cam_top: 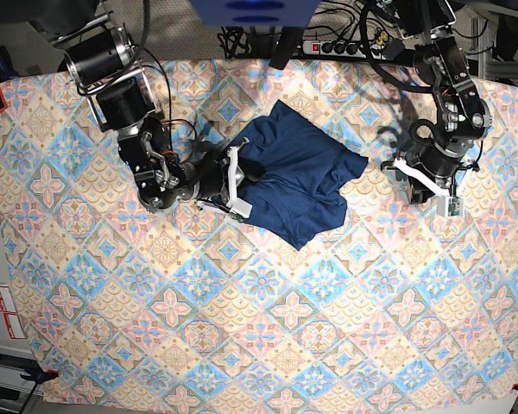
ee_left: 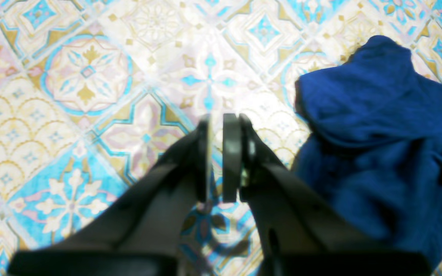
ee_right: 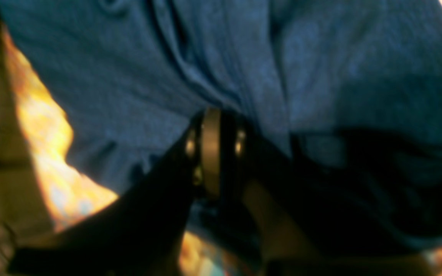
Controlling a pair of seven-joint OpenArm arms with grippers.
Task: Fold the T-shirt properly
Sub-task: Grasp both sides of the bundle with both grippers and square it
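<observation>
One shirt, two claws: soft cloth, bunched mid-surface.

You have the shirt [cam_top: 298, 177] lying crumpled in a rough heap on the patterned surface [cam_top: 242, 328], nowhere near flat yet. Your right claw [ee_right: 213, 153] sits at the shirt's edge, jaws all but together with folds of cloth draped over them; it looks pinched on the fabric, though the blurred wrist view leaves that a judgement. Your left claw [ee_left: 221, 157] hangs over bare surface just beside the shirt, jaws nearly closed with a thin gap, holding nothing. Expect the knit to be light, limp and stretchy: it will sag and slide across the cloth-covered surface and will not keep a shape. Take it at hems, shoulders or sleeve ends, pinching one layer only, and spread it before any fold.
</observation>
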